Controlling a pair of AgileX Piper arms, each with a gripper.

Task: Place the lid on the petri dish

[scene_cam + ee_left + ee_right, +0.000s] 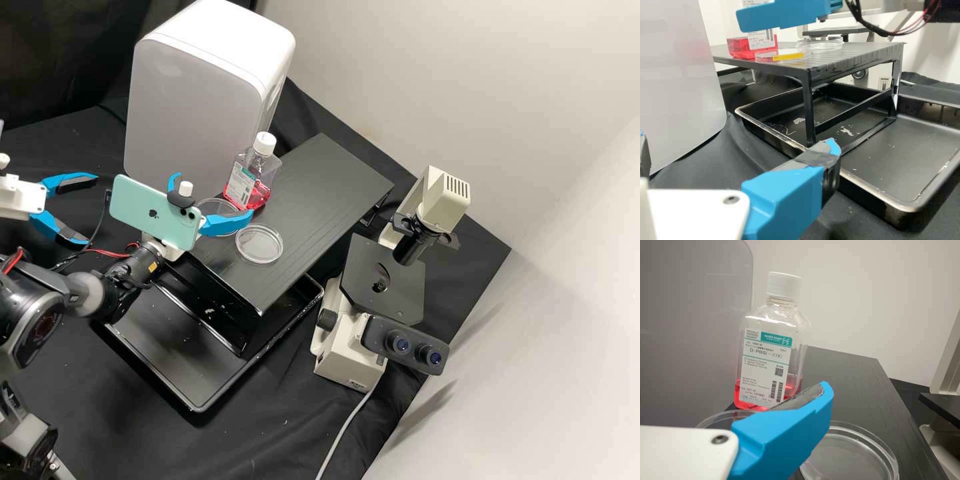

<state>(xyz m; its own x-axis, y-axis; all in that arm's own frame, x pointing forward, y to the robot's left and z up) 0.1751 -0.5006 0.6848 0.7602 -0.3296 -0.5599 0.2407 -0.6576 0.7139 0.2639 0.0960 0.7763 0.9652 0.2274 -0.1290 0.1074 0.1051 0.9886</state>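
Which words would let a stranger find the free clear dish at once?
Look at the black raised shelf beside the white box. Two clear round dishes lie on it by the pink bottle. The free dish lies alone on the microscope's side; the other dish lies at the right tool's blue fingers.

A black cloth-covered counter (287, 427) in a white corner
Two plain white walls (480, 80) meet beyond its far right edge.

Bottle (252, 175) of pink liquid stands upright on the black shelf (327, 187), right beside the white box (200, 87). Shelf's legs sit in a tray (167, 347). Microscope (387, 293) stands just beside the tray.
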